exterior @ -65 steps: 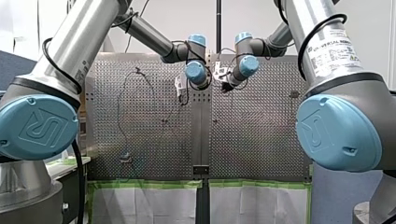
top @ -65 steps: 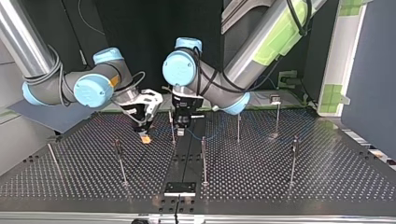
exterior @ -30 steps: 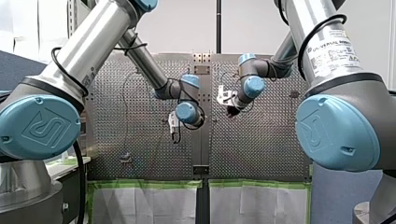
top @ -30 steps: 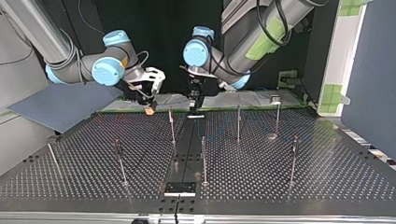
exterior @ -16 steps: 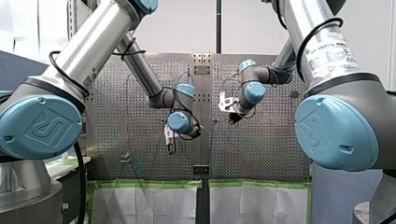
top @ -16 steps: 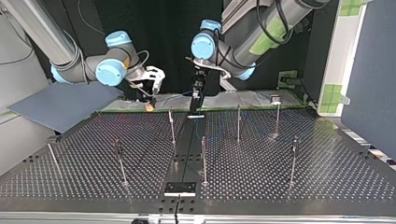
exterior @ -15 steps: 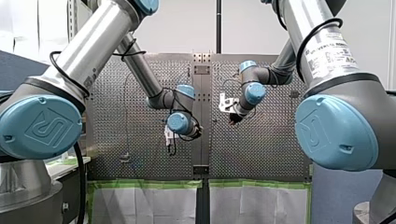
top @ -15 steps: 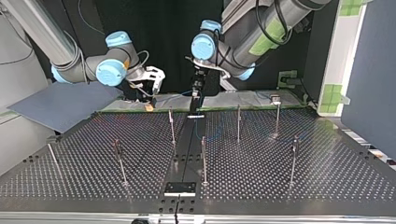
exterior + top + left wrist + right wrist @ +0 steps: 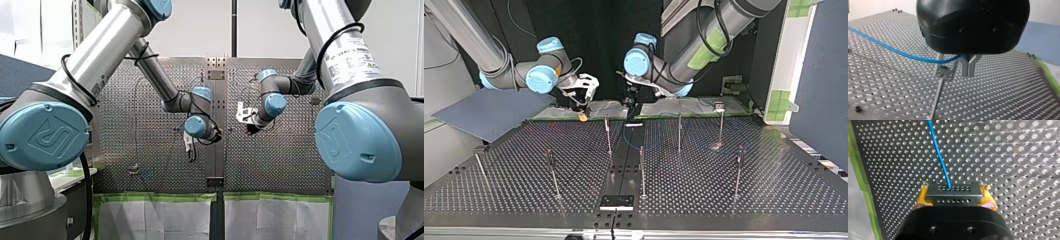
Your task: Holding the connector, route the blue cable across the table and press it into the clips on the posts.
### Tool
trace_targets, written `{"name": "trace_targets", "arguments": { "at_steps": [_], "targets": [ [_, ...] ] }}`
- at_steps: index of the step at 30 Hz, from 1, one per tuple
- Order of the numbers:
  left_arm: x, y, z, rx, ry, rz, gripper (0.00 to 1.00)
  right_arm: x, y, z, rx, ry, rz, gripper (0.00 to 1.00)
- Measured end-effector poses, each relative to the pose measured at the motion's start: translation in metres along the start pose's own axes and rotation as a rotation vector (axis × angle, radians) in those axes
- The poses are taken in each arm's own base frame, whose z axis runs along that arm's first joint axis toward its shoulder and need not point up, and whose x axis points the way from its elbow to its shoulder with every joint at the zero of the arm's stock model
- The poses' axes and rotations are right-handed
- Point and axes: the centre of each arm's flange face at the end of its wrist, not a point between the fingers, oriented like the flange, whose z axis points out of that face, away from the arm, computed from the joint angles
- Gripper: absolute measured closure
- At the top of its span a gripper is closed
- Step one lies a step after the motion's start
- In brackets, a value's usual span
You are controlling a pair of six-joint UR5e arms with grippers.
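Right gripper (image 9: pixel 954 199) clenched on the connector (image 9: pixel 953 192), yellow pads either side, so the end can't twist. Blue cable (image 9: pixel 939 155) runs straight ahead from it over the table (image 9: pixel 1023 170).

Left gripper (image 9: pixel 968 67): metal fingers pinched together, cable entering at their root. I judge it is gripped there to steer the slack. Clip (image 9: pixel 944 71) on its post (image 9: pixel 936 100) sits just beside the fingers. The cable passes over it, not yet seated.

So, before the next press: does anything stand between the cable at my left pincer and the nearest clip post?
Nothing visible does: the blue cable reaches the left pincer, and the post stands just beside it, unobstructed.
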Motion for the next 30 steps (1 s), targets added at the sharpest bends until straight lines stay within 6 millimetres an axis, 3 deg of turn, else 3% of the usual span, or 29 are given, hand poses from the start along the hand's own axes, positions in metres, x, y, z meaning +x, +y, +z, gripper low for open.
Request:
{"name": "trace_targets", "arguments": {
  "at_steps": [10, 14, 21, 30],
  "targets": [
    [-0.029, 0.012, 0.025, 0.005, -0.057, -0.034, 1.0, 0.003, 0.012, 0.006, -0.004, 0.013, 0.016, 1.0],
    [-0.024, 0.018, 0.029, -0.003, -0.042, -0.038, 1.0, 0.009, 0.018, 0.008, -0.004, 0.024, 0.026, 1.0],
    [0.0, 0.02, 0.036, 0.003, -0.004, -0.028, 1.0, 0.012, 0.022, 0.009, 0.001, 0.03, 0.032, 1.0],
    [-0.013, 0.02, 0.05, 0.01, -0.04, -0.039, 1.0, 0.012, 0.027, 0.011, -0.005, 0.033, 0.039, 1.0]
  ]
}}
